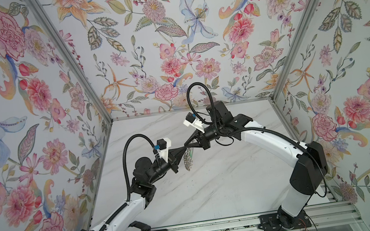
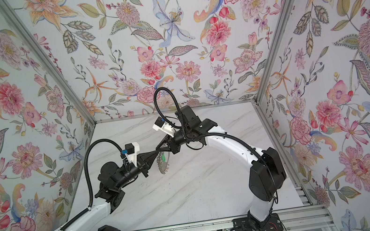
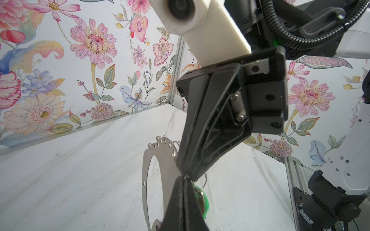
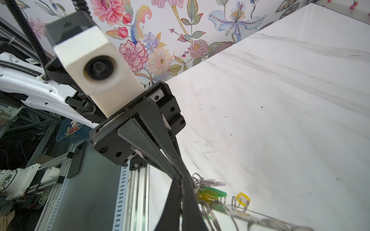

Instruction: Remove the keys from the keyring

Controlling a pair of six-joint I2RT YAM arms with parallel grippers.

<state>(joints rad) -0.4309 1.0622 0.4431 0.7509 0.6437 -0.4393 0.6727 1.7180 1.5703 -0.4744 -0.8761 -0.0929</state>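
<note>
The keyring (image 1: 188, 161) (image 2: 162, 165), a flat grey plate edged with small wire rings, hangs upright above the marble table. My two grippers meet tip to tip at its upper edge. The left gripper (image 1: 183, 149) (image 3: 184, 178) is shut, with a bit of wire pinched at its tips beside the plate (image 3: 166, 160). From the other side the right gripper (image 1: 186, 144) (image 4: 181, 178) is shut against a cluster of rings. Keys hang there: a green tag (image 4: 215, 193) (image 3: 204, 197), a yellow tag (image 4: 243, 198) and a pale tag (image 4: 213, 182). The metal blades are mostly hidden.
Floral walls close the marble table (image 1: 225, 179) on three sides. An aluminium rail (image 1: 209, 228) with both arm bases runs along the front edge. In the right wrist view a blue bin (image 4: 70, 130) of small items sits outside the cell.
</note>
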